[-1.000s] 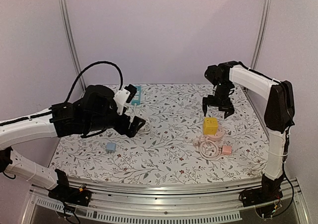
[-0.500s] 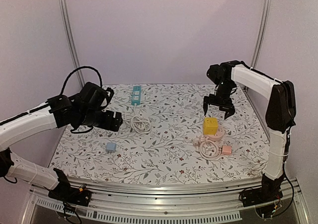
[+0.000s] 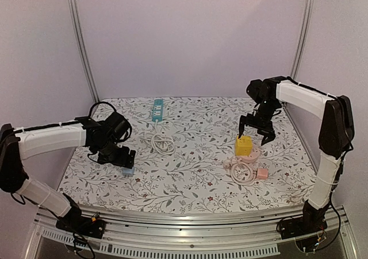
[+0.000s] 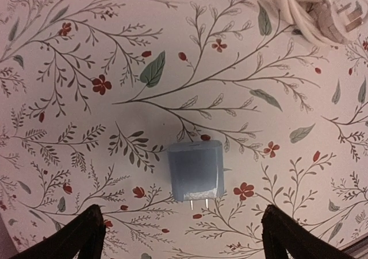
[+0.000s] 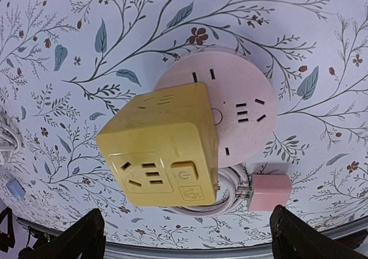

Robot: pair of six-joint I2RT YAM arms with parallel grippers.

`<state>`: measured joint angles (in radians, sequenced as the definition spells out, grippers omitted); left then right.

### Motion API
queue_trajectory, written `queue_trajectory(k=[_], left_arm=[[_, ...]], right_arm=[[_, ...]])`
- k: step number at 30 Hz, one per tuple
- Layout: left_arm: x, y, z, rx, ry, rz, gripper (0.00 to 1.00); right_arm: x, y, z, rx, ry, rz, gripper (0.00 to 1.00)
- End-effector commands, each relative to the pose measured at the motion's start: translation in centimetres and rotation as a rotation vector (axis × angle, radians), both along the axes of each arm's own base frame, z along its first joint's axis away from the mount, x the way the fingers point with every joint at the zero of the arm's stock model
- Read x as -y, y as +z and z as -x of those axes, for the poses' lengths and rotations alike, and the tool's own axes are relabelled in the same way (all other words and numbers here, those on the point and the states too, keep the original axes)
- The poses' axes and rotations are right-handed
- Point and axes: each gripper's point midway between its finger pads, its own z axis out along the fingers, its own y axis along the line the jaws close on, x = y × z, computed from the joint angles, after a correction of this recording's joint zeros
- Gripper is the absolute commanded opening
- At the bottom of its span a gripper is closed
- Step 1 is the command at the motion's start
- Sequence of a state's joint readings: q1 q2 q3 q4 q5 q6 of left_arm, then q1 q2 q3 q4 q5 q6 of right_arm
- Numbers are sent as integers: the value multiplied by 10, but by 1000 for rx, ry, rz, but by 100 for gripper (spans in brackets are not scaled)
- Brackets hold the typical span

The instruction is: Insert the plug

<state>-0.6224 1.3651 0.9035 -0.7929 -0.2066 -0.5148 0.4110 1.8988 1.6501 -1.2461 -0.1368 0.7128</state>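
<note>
A small blue plug lies flat on the flowered table, its two prongs pointing toward my left gripper. That gripper is open just above the plug, its fingers wide on either side and touching nothing. My left gripper sits low at the table's left. A yellow cube socket rests against a round pink socket, with a pink plug beside them. My right gripper hovers open over the yellow cube, empty.
A teal power strip lies at the back of the table, its coiled white cable and white plug in front of it. The pink socket's cable is looped under it. Metal posts stand at the back corners.
My left arm swung back to the left and dropped low over the blue plug. The right gripper shifted slightly at the same height above the yellow cube.
</note>
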Motion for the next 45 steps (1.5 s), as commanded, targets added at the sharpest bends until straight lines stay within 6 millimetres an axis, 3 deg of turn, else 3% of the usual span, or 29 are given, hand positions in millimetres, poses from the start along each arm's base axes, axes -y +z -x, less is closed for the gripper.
queue_trajectory(k=[1, 6, 13, 17, 20, 24, 27, 34, 38, 42, 45], left_arm=[[7, -31, 0, -100, -62, 16, 93], [13, -59, 3, -179, -94, 8, 90], [17, -72, 5, -209, -91, 19, 84], [14, -78, 8, -215, -87, 9, 74], [11, -81, 9, -206, -86, -3, 59], [13, -78, 8, -184, -92, 14, 39], [14, -71, 5, -153, -93, 27, 30], [20, -54, 0, -95, -101, 60, 22], [25, -45, -1, -68, -120, 78, 20], [31, -38, -2, -46, -144, 98, 18], [41, -30, -2, -28, -180, 130, 17]], right_arm=[[-12, 3, -6, 31, 25, -73, 99], [-11, -9, -7, 1, 41, -47, 99], [-31, -15, -8, -13, 99, -46, 99], [-37, -28, -4, -46, 119, -2, 99], [-41, -36, -3, -62, 125, 9, 98], [-50, -40, -3, -73, 143, -9, 92], [-58, -40, -2, -81, 167, -17, 85], [-64, -45, -2, -87, 191, 0, 80], [-72, -47, 0, -93, 217, -3, 68], [-100, -44, 4, -94, 260, -75, 59], [-125, -44, 10, -100, 293, -126, 58]])
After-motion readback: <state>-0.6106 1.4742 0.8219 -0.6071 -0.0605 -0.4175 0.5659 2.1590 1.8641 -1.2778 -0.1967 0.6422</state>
